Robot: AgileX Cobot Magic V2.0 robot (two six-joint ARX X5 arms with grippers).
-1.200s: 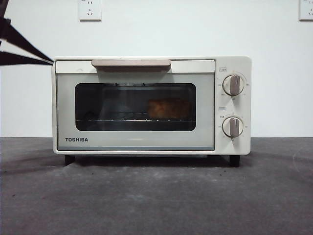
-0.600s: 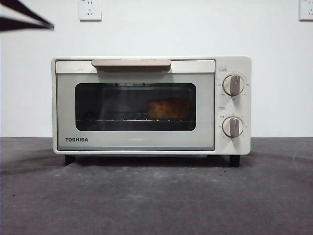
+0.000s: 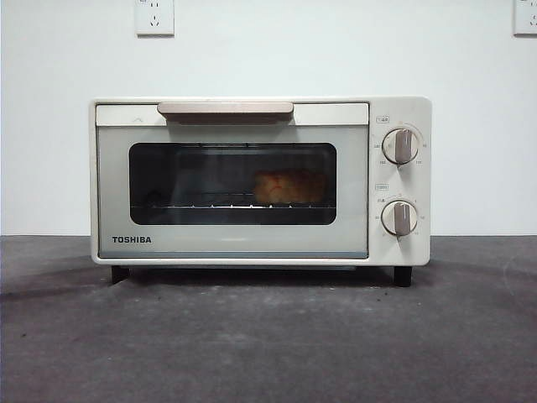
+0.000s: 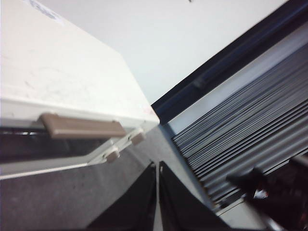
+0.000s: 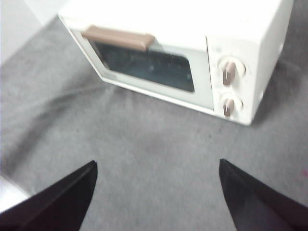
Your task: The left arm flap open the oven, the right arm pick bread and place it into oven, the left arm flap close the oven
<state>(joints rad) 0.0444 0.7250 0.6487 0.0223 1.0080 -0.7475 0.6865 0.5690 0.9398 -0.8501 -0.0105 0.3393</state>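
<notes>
Oven [image 3: 260, 180]: smooth cream casing, satin finish; dark glossy glass window; matt tan handle [image 3: 225, 109]. Rack inside: thin metal wire. Table [image 3: 268, 336]: grey, rough, matt, cloth-like covering.

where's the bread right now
The small orange-golden loaf sits inside the cream-white toaster oven, on the wire rack behind the closed dark glass door, right of the window's centre in the front view.

Cream oven [image 4: 62, 77] with tan handle [image 4: 82, 127], left gripper [image 4: 157, 192] fingers together above grey table [image 4: 48, 197]
</notes>
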